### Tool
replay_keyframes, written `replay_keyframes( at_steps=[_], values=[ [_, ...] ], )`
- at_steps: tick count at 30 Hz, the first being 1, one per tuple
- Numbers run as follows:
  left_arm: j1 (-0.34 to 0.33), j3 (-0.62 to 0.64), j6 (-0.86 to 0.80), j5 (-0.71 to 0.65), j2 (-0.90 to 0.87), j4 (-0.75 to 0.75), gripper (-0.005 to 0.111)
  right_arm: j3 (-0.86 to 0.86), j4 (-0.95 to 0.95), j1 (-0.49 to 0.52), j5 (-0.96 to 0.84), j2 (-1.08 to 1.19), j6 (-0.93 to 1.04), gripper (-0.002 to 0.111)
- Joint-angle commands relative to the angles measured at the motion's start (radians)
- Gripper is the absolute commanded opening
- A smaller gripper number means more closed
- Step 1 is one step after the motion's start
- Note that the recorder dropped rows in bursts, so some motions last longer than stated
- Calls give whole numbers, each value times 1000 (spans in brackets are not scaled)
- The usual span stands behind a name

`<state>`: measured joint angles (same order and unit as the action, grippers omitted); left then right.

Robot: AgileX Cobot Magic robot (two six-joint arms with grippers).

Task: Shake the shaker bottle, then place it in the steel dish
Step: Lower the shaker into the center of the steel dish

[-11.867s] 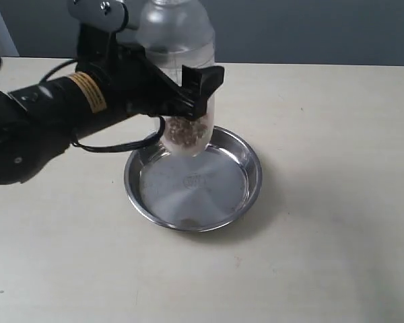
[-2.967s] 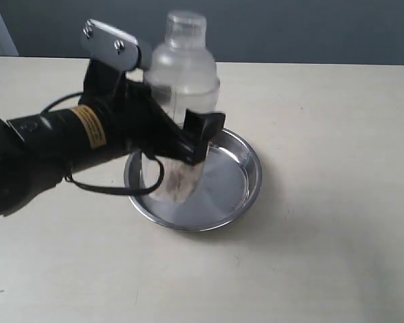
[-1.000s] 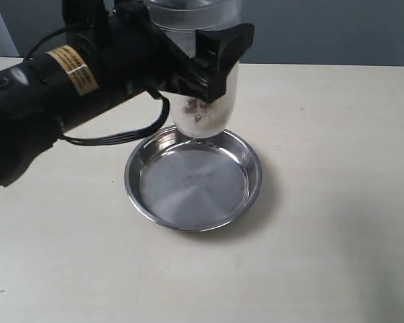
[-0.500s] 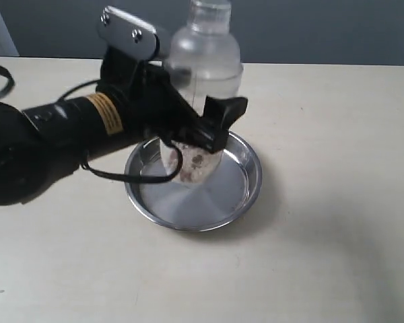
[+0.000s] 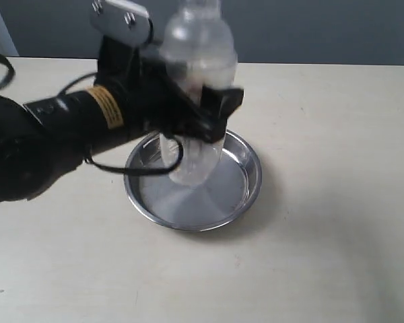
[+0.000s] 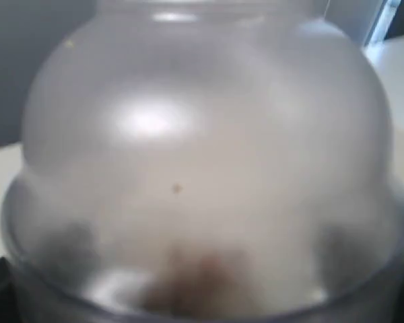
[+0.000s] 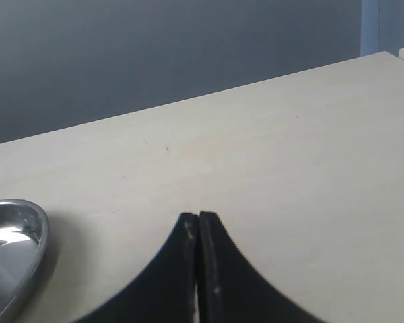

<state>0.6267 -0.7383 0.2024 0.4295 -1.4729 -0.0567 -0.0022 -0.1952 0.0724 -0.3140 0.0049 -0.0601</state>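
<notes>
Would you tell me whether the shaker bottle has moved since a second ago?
Yes. The shaker bottle has shifted a little sideways: its base, then low over the floor of the steel dish, is still over that dish.

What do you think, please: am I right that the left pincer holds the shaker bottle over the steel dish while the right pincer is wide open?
Not quite: the right pincer is shut, fingers pressed together, as the right wrist view shows. The left pincer does hold the shaker bottle over the steel dish.
</notes>
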Motion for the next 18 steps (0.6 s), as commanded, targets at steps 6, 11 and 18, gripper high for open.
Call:
replay_keyframes(
  at_steps=[6, 11, 18],
  values=[
    [12, 23, -27, 120, 9, -27, 0, 2, 2, -4, 8, -5, 4, -1],
    [12, 36, -24, 228, -52, -11, 0, 2, 2, -4, 8, -5, 4, -1],
    [12, 36, -27, 297, -80, -5, 0, 2, 2, -4, 8, -5, 4, -1]
  ],
)
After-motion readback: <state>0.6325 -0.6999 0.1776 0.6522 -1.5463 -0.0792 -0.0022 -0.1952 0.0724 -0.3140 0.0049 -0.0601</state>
